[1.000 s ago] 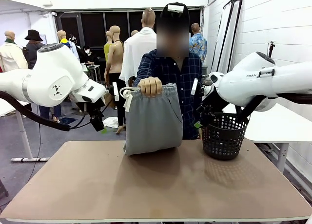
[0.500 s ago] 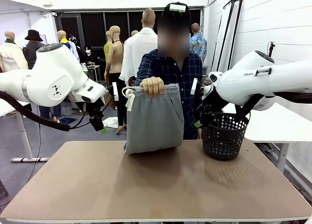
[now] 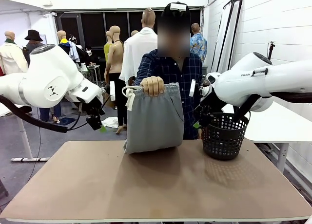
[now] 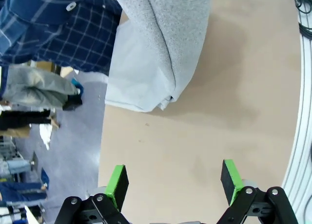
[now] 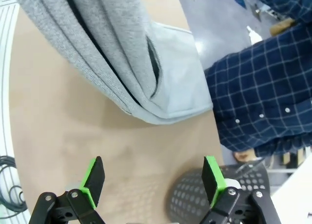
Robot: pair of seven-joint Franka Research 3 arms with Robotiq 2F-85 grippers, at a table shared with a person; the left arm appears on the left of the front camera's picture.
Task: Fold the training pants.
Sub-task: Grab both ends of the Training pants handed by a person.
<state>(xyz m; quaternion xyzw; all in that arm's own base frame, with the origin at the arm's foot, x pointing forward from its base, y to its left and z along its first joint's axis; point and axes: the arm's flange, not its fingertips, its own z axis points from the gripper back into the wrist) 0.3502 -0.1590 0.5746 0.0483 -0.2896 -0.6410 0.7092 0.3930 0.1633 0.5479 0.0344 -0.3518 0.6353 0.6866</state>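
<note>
A hand (image 3: 151, 86) holds the pants (image 3: 153, 119) up in the middle of the picture, bottom down at the table (image 3: 146, 190). The left gripper (image 4: 173, 177) and right gripper (image 5: 153, 177) are wide open and empty. It is best to take both top corners gently.

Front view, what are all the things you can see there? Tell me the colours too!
training pants: one, light grey, held up at the table's far edge
drawstring: one, white, hanging from the waistband
basket: one, black, table's far right
table: one, brown, between robot and person
person's hand: one, gripping the waistband
left gripper: one, black with green pads, open, raised at the far left
right gripper: one, black with green pads, open, beside the basket
</note>
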